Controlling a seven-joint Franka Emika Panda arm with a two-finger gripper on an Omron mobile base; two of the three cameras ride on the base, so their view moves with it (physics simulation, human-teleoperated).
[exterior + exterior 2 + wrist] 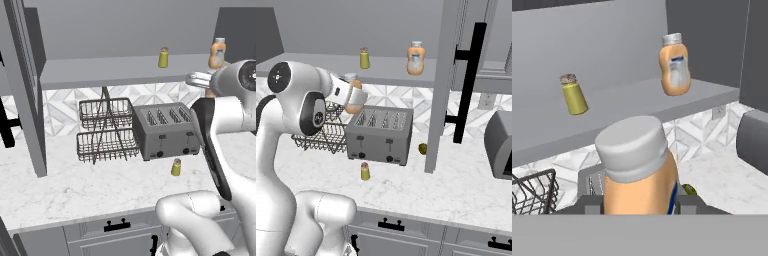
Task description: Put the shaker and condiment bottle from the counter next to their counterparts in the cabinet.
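Observation:
My gripper [637,204] is shut on the condiment bottle [639,172], an orange bottle with a light grey cap, held upright in the air below the cabinet shelf [627,102]. From the right base the held bottle [354,101] hangs above the toaster's left end, in the gripper [350,96]. The olive-yellow shaker [176,167] [365,171] stands on the marble counter [75,190] in front of the toaster. On the shelf stand the counterparts: a small yellow shaker [163,57] [574,94] and a pear-shaped orange bottle [217,53] [674,64].
A grey four-slot toaster [165,130] [378,130] and a two-tier wire rack [105,131] sit at the back of the counter. The tall cabinet door [443,85] stands open to the right. A small olive object [422,148] lies by it; a grey appliance [500,145] sits further right.

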